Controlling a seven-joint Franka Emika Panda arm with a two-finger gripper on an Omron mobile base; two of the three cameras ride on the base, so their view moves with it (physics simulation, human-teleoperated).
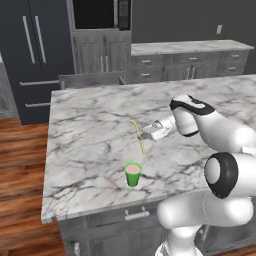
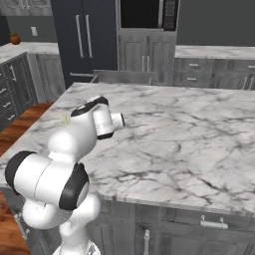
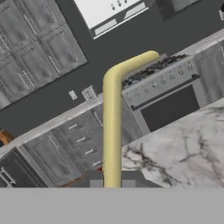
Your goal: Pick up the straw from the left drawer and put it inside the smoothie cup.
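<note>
From the left base view, the gripper [image 1: 143, 134] pinches the yellow straw [image 1: 138, 135] above the marble counter [image 1: 85, 135], behind the green smoothie cup [image 1: 132, 174]; the hand view brings out the straw's [image 3: 112, 131] bent tip, with a stove [image 3: 170, 94] beyond

A white marble bench [image 1: 90, 135] stood on dark grey cabinets with silver bar handles [image 1: 137, 215]. Behind it stood a dark refrigerator [image 1: 35, 50], a built-in oven [image 1: 100, 15] and a wood floor [image 1: 20, 165].
</note>
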